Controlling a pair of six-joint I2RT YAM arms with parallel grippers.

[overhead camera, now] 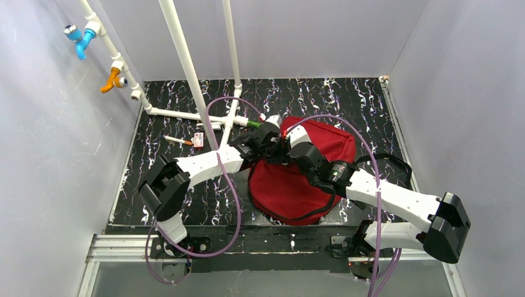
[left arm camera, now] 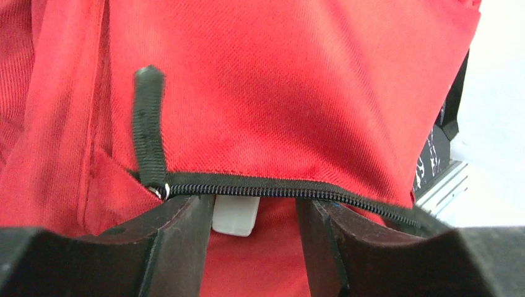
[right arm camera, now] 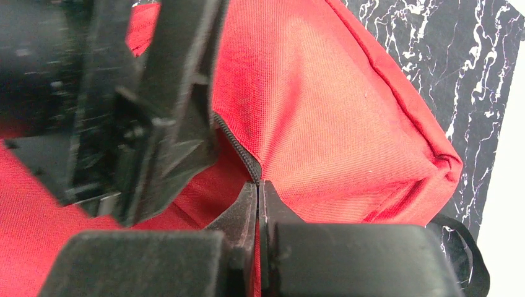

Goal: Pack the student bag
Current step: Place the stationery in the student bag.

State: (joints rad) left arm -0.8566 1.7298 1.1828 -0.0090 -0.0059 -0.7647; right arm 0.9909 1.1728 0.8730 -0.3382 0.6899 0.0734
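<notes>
Student bag [overhead camera: 286, 193] lies right of centre on the worktop [overhead camera: 309, 99]. Its long axis runs from near-left to far-right, and its black straps [overhead camera: 396, 164] trail off the right side. The left tool [left arm camera: 254, 213] is spread, one finger on either side of a small white object, with the black zipper [left arm camera: 278, 190] and its pull tab [left arm camera: 148, 124] just beyond. The right tool [right arm camera: 258, 195] is pressed together, pinching the bag's zipper edge at its tips.

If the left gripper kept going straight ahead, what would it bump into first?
Most likely the student bag: the left gripper points at its black zipper, with red fabric right behind. Depth is hard to judge.
</notes>
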